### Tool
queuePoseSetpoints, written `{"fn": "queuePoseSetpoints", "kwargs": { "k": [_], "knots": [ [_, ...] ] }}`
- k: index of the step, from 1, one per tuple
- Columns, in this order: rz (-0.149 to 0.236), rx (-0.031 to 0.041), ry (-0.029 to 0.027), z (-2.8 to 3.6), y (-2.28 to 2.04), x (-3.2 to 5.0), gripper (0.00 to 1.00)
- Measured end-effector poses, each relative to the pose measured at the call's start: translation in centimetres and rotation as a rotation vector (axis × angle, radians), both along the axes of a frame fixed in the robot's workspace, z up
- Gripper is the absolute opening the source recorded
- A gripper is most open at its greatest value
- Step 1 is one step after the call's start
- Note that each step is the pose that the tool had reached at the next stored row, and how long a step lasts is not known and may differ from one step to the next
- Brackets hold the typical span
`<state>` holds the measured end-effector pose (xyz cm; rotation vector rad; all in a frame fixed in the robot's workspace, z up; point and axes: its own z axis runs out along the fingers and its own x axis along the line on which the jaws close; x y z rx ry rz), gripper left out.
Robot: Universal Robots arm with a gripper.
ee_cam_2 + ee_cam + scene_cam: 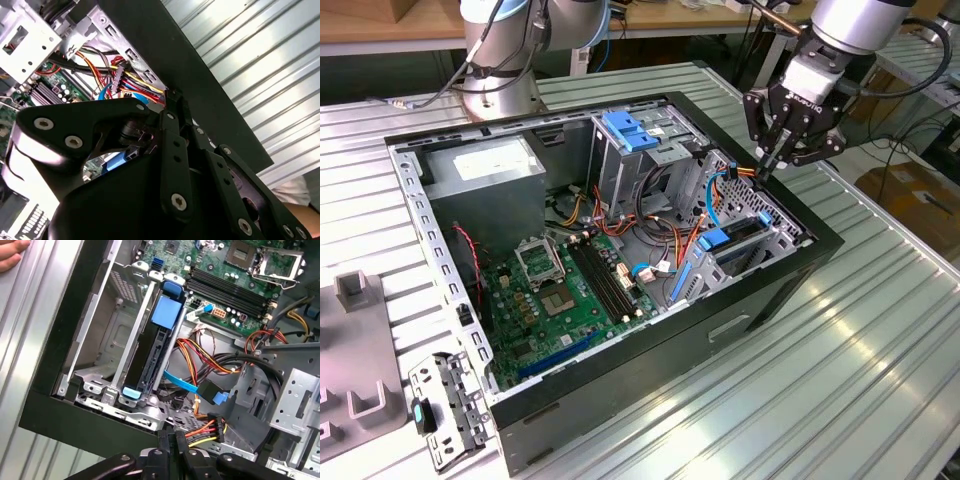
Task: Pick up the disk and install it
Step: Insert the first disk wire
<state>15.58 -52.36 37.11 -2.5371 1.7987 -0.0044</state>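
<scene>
The scene is bright and evenly lit from above. In the exterior view the ribbed metal table [880, 330] gives strong white glare at 4 o'clock, and the inside of the computer case [620, 330] stays darker. In the second wrist view the black gripper [172, 95] is close and soft, with glare on the table at 1 o'clock.

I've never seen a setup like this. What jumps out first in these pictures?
An open black computer case lies on a ribbed metal table, its green motherboard and tangled coloured cables exposed. The arm's black end effector hangs over the case's corner at the exterior view's right, its tip by the power connector. In the drive cage, the disk sits edge-up with blue rails.
</scene>
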Motion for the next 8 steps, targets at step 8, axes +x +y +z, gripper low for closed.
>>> {"fn": "queuePoseSetpoints", "kwargs": {
  "k": [8],
  "knots": [
    [-0.027,0.0,0.0,0.0,0.0,-0.1,0.17]
  ]
}}
